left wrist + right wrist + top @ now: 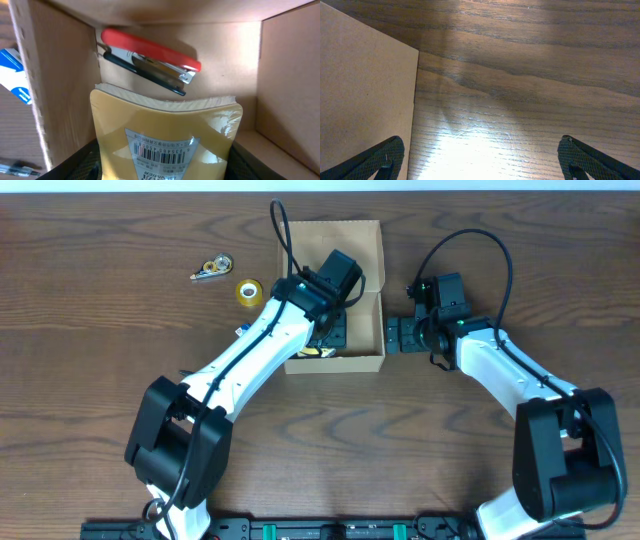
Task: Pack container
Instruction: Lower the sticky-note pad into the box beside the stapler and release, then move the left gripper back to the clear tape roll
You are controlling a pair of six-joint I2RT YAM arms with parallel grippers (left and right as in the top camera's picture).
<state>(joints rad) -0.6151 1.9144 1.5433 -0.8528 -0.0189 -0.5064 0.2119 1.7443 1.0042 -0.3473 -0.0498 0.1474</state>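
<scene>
The box [285, 75] is crowded by a stapler [150, 57] and a yellow pad [165, 130], though room seems left along its right wall.

Container [335, 232]: plain tan cardboard, unmarked, inside and out.
Stapler [150, 57]: red top, black base, bare silver metal at the nose.
Wrapped pad [165, 130]: glossy yellow film, pale cream page edges along the top, and a white label printed with a black barcode and digits.
Table [100, 400]: dark brown wood grain.
Tape roll [248, 291]: yellow.
Left arm [250, 355] and right arm [505, 365]: white shells, black joints and bases.
Blue-and-white item [12, 70]: type not identifiable.
</scene>
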